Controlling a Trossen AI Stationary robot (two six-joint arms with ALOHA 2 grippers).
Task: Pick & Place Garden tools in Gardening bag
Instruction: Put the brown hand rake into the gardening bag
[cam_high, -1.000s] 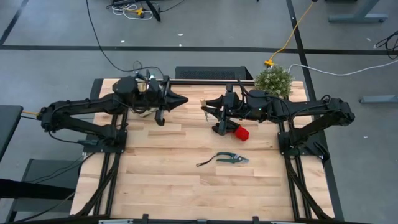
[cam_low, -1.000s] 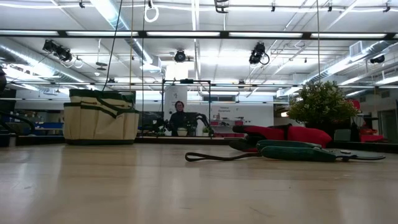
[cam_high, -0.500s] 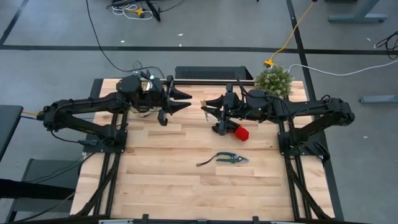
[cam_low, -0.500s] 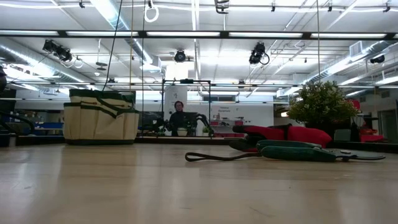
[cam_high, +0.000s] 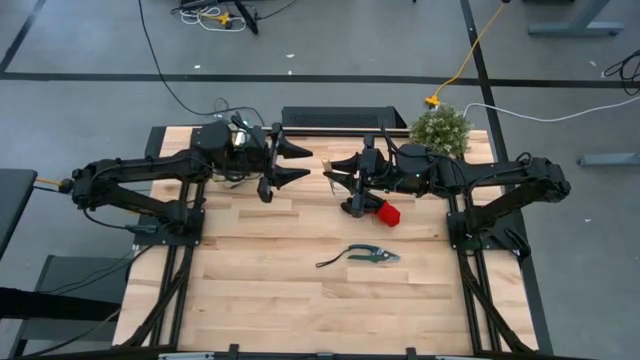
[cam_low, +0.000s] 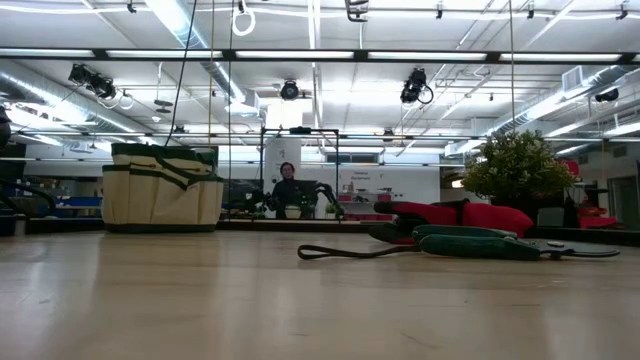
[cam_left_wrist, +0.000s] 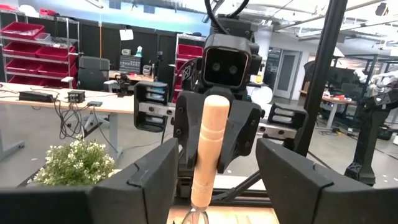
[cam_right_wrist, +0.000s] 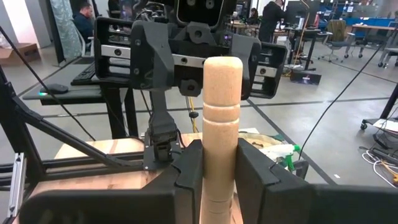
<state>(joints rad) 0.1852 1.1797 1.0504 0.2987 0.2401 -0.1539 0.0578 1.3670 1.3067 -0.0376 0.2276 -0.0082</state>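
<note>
1. I'm seeing my right tool (cam_high: 332, 174) hanging over the rear middle of the light wooden slatted desk (cam_high: 300, 290), its fingers (cam_right_wrist: 186, 171) clamping a wooden-handled garden tool (cam_right_wrist: 222, 124) with a pale round turned handle; the handle end is pointing up.
2. My left tool (cam_high: 300, 162) is facing it from just beside, fingers (cam_left_wrist: 149, 180) standing spread apart and gripping nothing; in the left wrist view the wooden handle (cam_left_wrist: 208, 146) is sitting in the gap between them, not touching either.
3. I'm reading a metal part below the handle in the left wrist view, but I cannot tell which kind of head it is.
4. Green-handled pruning shears (cam_high: 372, 255) with a dark loop strap are lying flat on the desk nearer the front, well apart from both tools.
5. A red-and-black glove (cam_high: 388, 213) is lying on the desk just under the right arm.
6. The beige fabric gardening bag with dark green trim (cam_low: 162, 190) is standing upright at the far left of the desk in the low view; in the high view the left arm is covering it.
7. A bushy green potted plant (cam_high: 440, 128) is sitting at the rear right corner.
8. A person (cam_low: 288, 186) is sitting far off behind the desk.
</note>
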